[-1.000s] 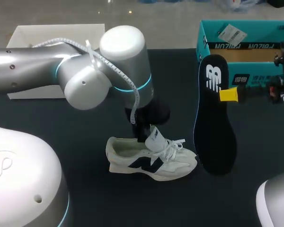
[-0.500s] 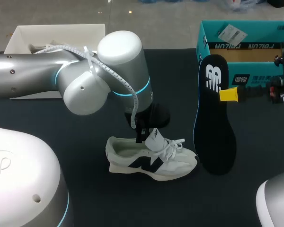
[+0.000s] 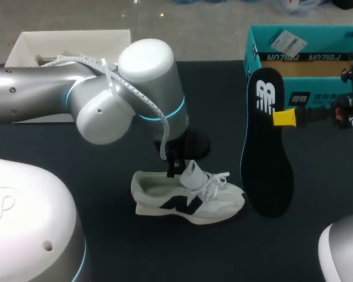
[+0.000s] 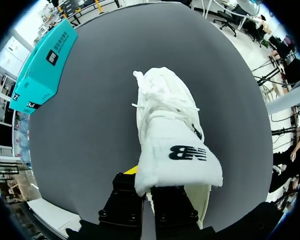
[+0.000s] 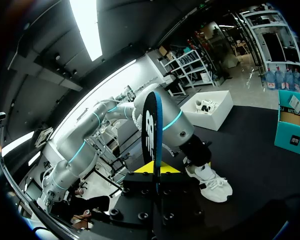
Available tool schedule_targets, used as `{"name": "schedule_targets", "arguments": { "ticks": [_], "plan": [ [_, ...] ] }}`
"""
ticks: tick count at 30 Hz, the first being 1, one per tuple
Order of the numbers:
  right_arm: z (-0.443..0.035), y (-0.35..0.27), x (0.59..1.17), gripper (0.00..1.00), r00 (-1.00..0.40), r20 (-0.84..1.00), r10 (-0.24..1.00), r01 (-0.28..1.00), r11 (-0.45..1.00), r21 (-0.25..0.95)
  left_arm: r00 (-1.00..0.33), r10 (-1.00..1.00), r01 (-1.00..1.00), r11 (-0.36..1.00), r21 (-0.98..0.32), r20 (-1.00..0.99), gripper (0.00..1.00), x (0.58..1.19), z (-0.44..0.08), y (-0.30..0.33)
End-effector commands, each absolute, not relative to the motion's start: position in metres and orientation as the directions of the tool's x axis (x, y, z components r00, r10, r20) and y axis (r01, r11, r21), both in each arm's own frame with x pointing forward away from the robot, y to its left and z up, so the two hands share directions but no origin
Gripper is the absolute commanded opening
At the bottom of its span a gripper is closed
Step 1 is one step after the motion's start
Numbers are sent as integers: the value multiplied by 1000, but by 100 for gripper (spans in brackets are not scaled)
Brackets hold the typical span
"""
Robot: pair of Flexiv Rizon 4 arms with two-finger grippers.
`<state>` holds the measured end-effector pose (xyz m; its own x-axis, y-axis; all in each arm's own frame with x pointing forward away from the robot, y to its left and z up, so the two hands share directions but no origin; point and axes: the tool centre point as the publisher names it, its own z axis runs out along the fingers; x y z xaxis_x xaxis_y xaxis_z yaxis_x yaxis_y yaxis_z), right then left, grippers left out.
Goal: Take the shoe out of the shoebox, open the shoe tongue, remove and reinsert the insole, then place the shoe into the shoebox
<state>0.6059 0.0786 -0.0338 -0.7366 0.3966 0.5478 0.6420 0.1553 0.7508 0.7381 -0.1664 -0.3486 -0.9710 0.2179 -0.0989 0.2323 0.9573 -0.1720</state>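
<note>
Left end effector (image 4: 146, 189) pinching the tongue (image 4: 177, 160) of the shoe (image 3: 188, 198); right end effector (image 3: 285, 117) holding the insole (image 3: 266, 158).
The white shoe sits sole-down on the dark surface (image 3: 106, 235), directly under the left end effector, whose fingers are closed together on the raised tongue. The right end effector is clamped on the dark insole's edge, holding it upright just beside the shoe's toe, in front of the teal shoebox (image 3: 309, 41). Over the last second the left arm has edged leftward and the shoe has barely shifted. The right arm and insole have stayed put.
</note>
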Motion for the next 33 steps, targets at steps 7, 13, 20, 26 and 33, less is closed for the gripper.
{"name": "schedule_targets", "arguments": {
  "ticks": [7, 13, 20, 26, 33],
  "plan": [
    [-39, 77, 596, 0, -734, 547, 404, 627, 91, 774, -717, 694, 659, 707, -257, 70, 0, 762, -308, -130],
    [-39, 77, 596, 0, -734, 547, 404, 627, 91, 774, -497, 864, 803, 493, -335, 82, 0, 778, -292, -124],
    [-39, 77, 596, 0, -734, 547, 404, 627, 91, 774, -96, 993, 925, 114, -362, 68, 0, 773, -275, -130],
    [-39, 77, 596, 0, -734, 547, 404, 627, 91, 774, -111, 993, 948, 115, -296, 30, 0, 770, -269, -139],
    [-39, 77, 596, 0, -734, 547, 404, 627, 91, 774, -111, 993, 948, 115, -296, 30, 0, 770, -269, -139]
  ]
}}
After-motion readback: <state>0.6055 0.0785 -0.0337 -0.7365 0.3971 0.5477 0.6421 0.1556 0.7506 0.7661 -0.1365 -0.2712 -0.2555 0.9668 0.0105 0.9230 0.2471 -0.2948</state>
